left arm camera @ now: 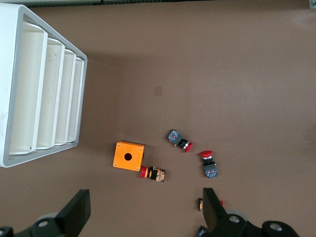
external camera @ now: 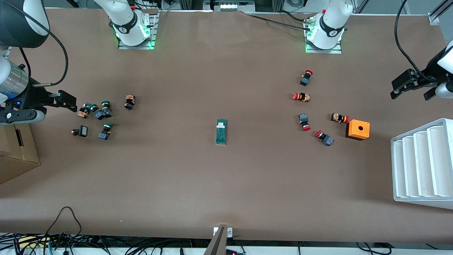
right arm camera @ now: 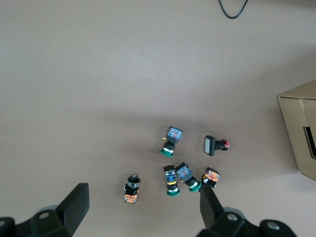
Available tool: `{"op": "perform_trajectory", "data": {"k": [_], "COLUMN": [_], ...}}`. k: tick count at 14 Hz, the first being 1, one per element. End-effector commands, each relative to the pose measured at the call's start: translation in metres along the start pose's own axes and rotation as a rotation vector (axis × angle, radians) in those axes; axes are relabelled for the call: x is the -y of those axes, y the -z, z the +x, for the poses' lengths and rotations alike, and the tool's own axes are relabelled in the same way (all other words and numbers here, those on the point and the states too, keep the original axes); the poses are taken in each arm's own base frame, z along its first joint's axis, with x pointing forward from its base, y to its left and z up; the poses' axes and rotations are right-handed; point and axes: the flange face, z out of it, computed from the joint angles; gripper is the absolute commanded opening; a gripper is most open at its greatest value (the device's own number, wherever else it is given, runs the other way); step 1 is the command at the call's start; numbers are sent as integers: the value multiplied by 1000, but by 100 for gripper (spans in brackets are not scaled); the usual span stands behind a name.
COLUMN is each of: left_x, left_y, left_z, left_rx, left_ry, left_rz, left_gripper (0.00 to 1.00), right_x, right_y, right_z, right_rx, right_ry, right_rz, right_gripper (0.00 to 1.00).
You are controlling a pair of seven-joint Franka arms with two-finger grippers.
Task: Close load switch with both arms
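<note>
The load switch [external camera: 221, 131], a narrow dark-green block with a white sliding piece, lies alone at the middle of the table; it shows in neither wrist view. My right gripper [external camera: 68, 102] is open and empty, up over the table beside the cluster of green-capped buttons at the right arm's end; its wrist view shows it [right arm camera: 142, 207] above those buttons. My left gripper [external camera: 412, 89] is open and empty, up over the left arm's end of the table; in its wrist view it [left arm camera: 143, 215] hangs above bare table by the orange box.
Several green-capped buttons [external camera: 101, 112] [right arm camera: 177, 175] lie at the right arm's end, next to a cardboard box [external camera: 16, 152]. Several red-capped buttons [external camera: 305, 122] [left arm camera: 180, 140], an orange box with a hole [external camera: 357, 129] [left arm camera: 129, 156] and a white slotted tray [external camera: 423, 166] [left arm camera: 10, 118] sit at the left arm's end.
</note>
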Motion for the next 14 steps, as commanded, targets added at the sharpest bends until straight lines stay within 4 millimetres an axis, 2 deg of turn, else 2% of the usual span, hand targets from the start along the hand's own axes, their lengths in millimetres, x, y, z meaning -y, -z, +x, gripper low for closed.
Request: {"op": "perform_trajectory", "data": {"k": [1,3,5,11,12,13,14], "left_x": [3,3,3,1,-8,-34,-59], "left_y": [3,4,2,-8,-14,-25,-27], "left_z": [2,2,2,5,7,11,11], "left_rx": [-9,-15,-11,6,17,32,38], "left_ry": [-15,-15,-15,-17,-29,-42,-58], "left_rz": [-7,-4,-7,-6,-15,-69,-110], "left_gripper": [100,100,100,100,100,100,100], "right_x": [-4,-6,-8,-5,-3,-2,-1], "right_y": [8,10,24,23,23,23,23], "right_z": [1,1,1,3,3,3,4], "right_rx": [6,10,-11,-17,-19,-21,-21], "right_ry": [23,32,17,18,18,20,22], "right_rz": [-54,-65,-71,-48,-25,-22,-22], "right_gripper": [99,99,99,99,99,99,99]}}
